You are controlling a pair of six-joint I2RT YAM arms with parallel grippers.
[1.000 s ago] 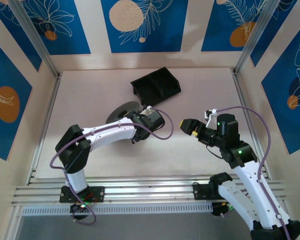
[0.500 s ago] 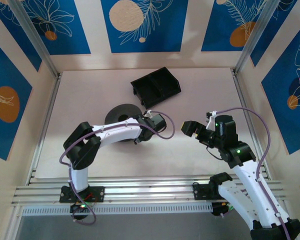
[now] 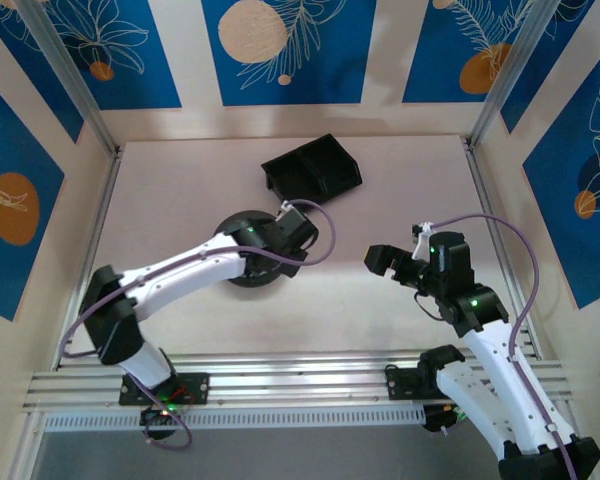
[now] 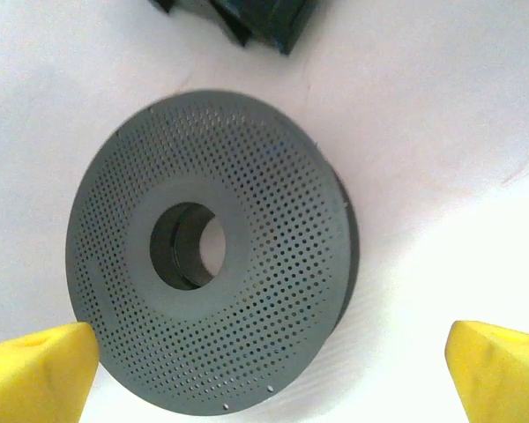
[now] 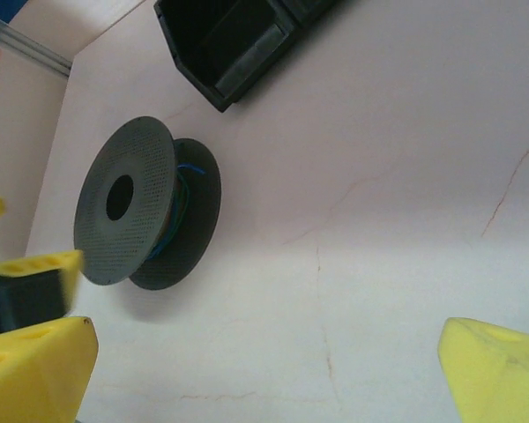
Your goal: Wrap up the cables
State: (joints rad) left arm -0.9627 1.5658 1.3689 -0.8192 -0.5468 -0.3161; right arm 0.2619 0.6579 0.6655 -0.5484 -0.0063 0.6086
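Observation:
A dark grey spool [image 3: 242,258] lies flat on the table, its perforated flange [image 4: 273,264] facing up. Blue and green cables [image 5: 179,196] show wound between its two flanges. My left gripper [image 3: 280,240] hangs just over the spool's right side and is open, its yellow fingertips [image 4: 35,374] wide apart on either side of the flange with nothing between them. My right gripper [image 3: 380,259] is open too and holds nothing, hovering above bare table to the right of the spool [image 5: 128,211].
A black divided bin [image 3: 312,170] stands behind the spool, and its corner shows at the top of the left wrist view [image 4: 247,22]. Aluminium rails [image 3: 90,250] frame the table's sides and front. Bare table lies between the spool and the right gripper.
The left gripper has opened and let go of the spool, which went from tilted up to lying flat. The left arm stretched out lower; the right gripper shifted slightly.

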